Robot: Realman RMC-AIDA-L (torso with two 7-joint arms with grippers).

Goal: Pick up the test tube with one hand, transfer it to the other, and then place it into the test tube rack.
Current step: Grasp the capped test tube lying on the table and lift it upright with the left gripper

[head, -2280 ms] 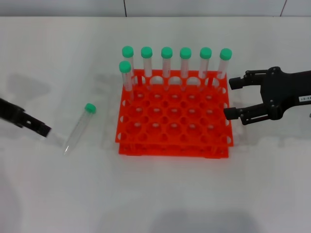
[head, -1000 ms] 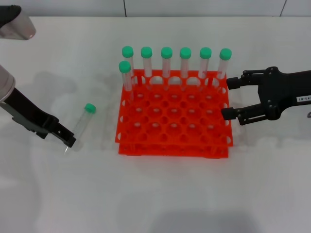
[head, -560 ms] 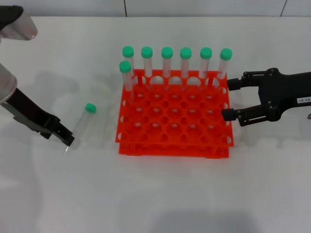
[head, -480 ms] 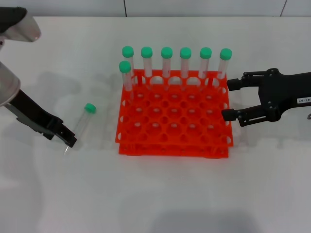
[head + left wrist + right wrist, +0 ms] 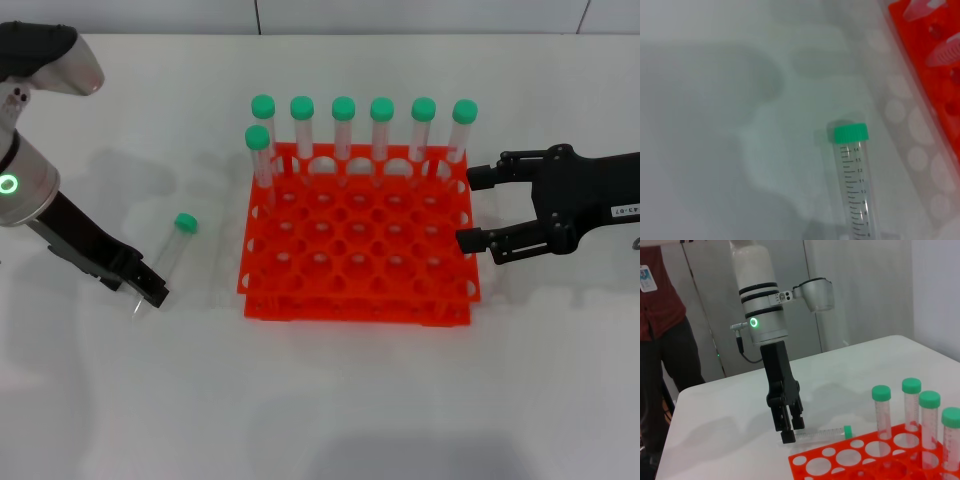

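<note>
The test tube [image 5: 165,258] lies on the white table left of the rack, green cap [image 5: 185,222] toward the far side. It also shows in the left wrist view [image 5: 855,185] and the right wrist view [image 5: 822,432]. My left gripper [image 5: 152,291], unlabelled, with a green ring on its wrist, is low over the tube's bottom end; in the right wrist view its fingers [image 5: 786,435] stand slightly apart. The tube rests on the table. The orange-red rack [image 5: 350,302] holds several green-capped tubes [image 5: 343,125] along its back. My right gripper [image 5: 472,206] hangs open and empty beside the rack's right edge.
One more capped tube [image 5: 259,152] stands in the rack's second row at the left. The rack's edge shows in the left wrist view [image 5: 920,55] and the right wrist view [image 5: 840,460]. A person [image 5: 660,355] stands beyond the table's far left edge.
My left arm has swung in from the far left and brought its gripper down to the lying tube's bottom end. The tube, the rack and the right gripper have stayed put.
</note>
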